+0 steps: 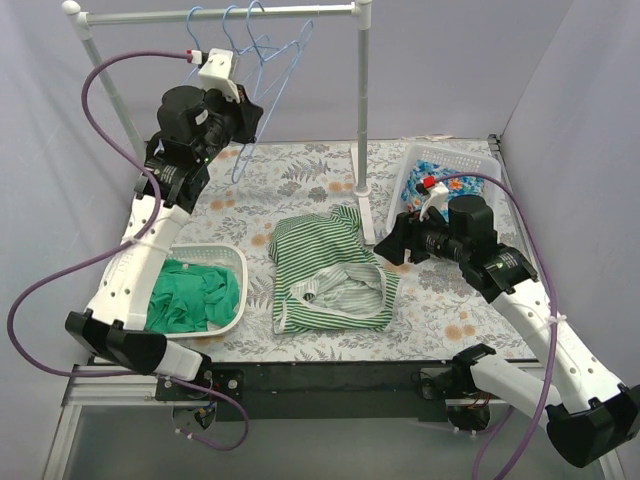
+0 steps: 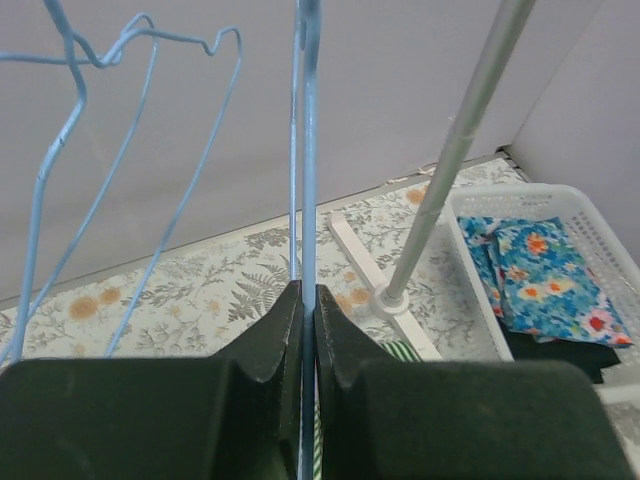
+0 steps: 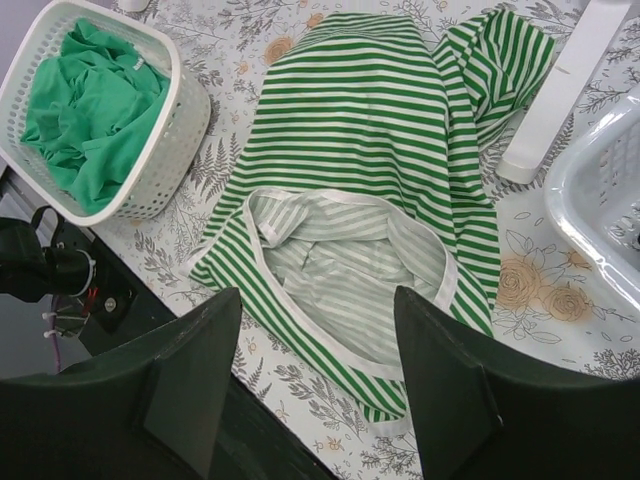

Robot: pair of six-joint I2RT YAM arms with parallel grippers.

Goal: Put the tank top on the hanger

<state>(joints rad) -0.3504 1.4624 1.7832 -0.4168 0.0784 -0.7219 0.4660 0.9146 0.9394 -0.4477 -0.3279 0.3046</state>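
Note:
The green and white striped tank top (image 1: 320, 270) lies crumpled on the flowered table, its white-edged opening facing the front; it fills the right wrist view (image 3: 350, 120). Several light-blue hangers (image 1: 262, 45) hang on the rack's rod. My left gripper (image 1: 254, 120) is raised by the rack and shut on one hanger's thin blue wire (image 2: 308, 150), which runs straight up between the closed fingers (image 2: 308, 292). My right gripper (image 1: 388, 243) is open and empty, just right of the tank top and above its front hem (image 3: 318, 300).
A white rack has a top rod (image 1: 220, 14) and a post (image 1: 362, 120), (image 2: 460, 150), with its foot beside the tank top (image 3: 560, 90). A white basket (image 1: 236, 262) holds plain green cloth at the front left. Another basket (image 1: 452, 155) holds blue flowered cloth (image 2: 540, 270) at the back right. Other hangers (image 2: 60, 150) hang to the left.

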